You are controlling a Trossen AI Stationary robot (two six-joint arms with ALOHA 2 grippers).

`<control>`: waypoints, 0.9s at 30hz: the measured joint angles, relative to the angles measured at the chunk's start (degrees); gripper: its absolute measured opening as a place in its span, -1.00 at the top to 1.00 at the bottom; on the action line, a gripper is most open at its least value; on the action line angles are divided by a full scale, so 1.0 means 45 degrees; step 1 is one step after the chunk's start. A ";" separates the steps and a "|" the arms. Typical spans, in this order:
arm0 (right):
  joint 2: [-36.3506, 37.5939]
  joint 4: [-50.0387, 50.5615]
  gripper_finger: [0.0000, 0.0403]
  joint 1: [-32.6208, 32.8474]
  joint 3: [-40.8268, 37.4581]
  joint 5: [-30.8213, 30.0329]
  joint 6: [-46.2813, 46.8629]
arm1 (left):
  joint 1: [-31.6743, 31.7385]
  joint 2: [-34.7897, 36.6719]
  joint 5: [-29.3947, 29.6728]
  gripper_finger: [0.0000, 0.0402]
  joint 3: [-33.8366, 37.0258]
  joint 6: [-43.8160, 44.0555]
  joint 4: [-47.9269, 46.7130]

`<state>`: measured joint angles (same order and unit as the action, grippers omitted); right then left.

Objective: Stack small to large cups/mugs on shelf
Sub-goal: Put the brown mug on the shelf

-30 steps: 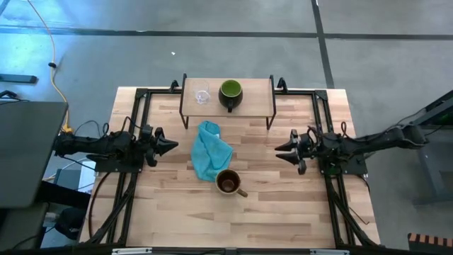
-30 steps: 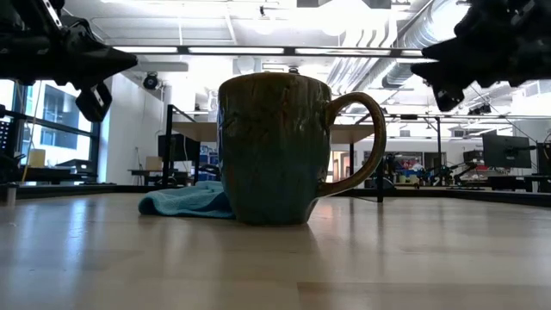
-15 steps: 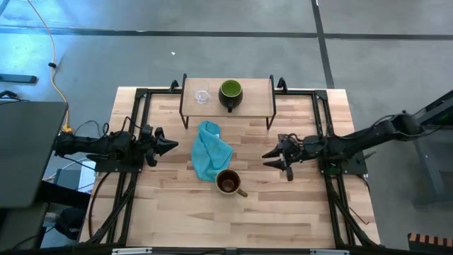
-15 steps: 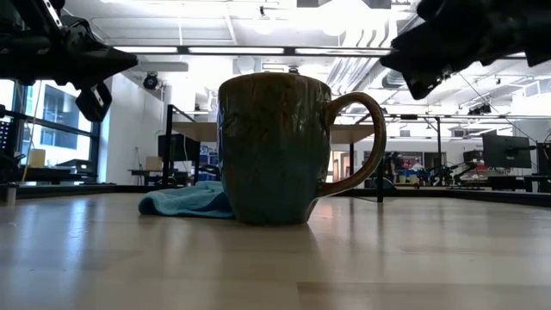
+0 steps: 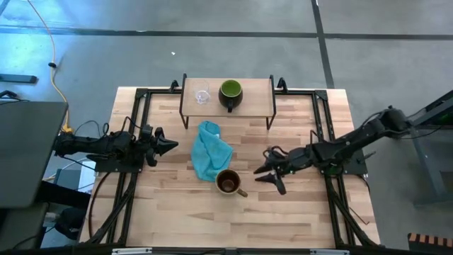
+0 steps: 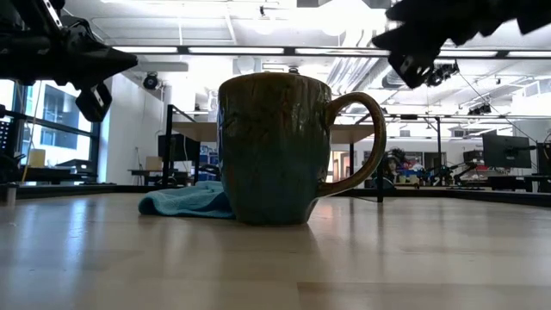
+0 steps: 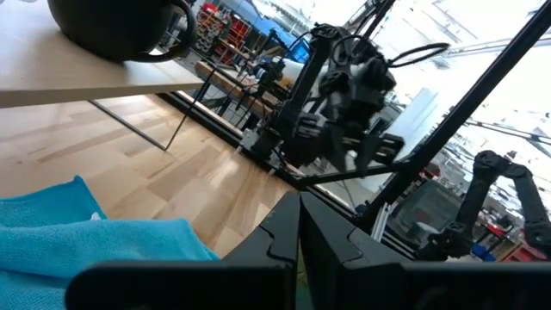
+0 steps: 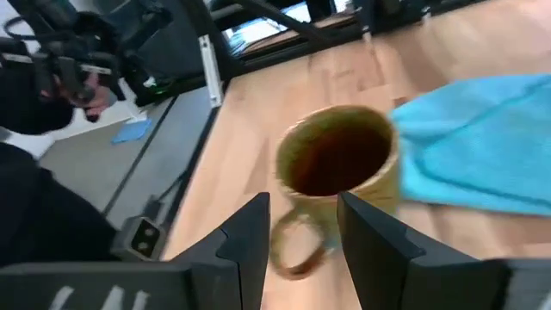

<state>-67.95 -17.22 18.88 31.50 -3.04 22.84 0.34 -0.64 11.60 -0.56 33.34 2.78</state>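
No readable labels; right gripper [image 5: 265,174] open, empty, at 3 o'clock of olive-tan mug [image 5: 228,183] on striped tabletop [image 5: 297,212]; left gripper [image 5: 167,144] shut, empty.

- Olive-tan mug [image 5: 228,183]: mottled olive-brown outside, brown inside.
- Dark mug [image 5: 230,93]: black outside, bright green inside.
- Tiny glass cup [image 5: 202,95]: clear.
- Cloth [image 5: 210,150]: teal-blue, plain.
- Shelf [image 5: 257,93]: pale wood board, thin black legs.
- Counter [image 5: 177,212]: light wood in striped planks, black frame rails.
- Both arms: dark, nearly black.
- Floor [image 5: 212,49], upper part of the high view: grey.
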 joint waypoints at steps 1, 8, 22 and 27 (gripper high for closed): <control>-0.0074 0.0139 0.36 0.0170 0.0169 -0.0062 0.0240 | 0.0000 0.0000 0.0000 1.00 0.0000 0.0000 -0.0004; -0.0265 0.1449 0.36 0.1639 0.1289 -0.1288 0.2136 | 0.0001 0.0000 0.0000 1.00 0.0000 -0.0005 -0.0004; -0.0572 0.4001 0.36 0.3961 0.2588 -0.5719 0.4308 | 0.0002 0.0000 -0.0002 1.00 0.0000 -0.0100 -0.0009; -0.1591 0.3979 0.36 0.4000 0.2983 -0.5725 0.4697 | 0.0005 -0.0004 0.0000 1.00 0.0000 -0.0319 -0.0014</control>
<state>-75.11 0.69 36.88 44.92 -28.81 43.97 0.36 -0.66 11.60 -0.56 31.91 2.72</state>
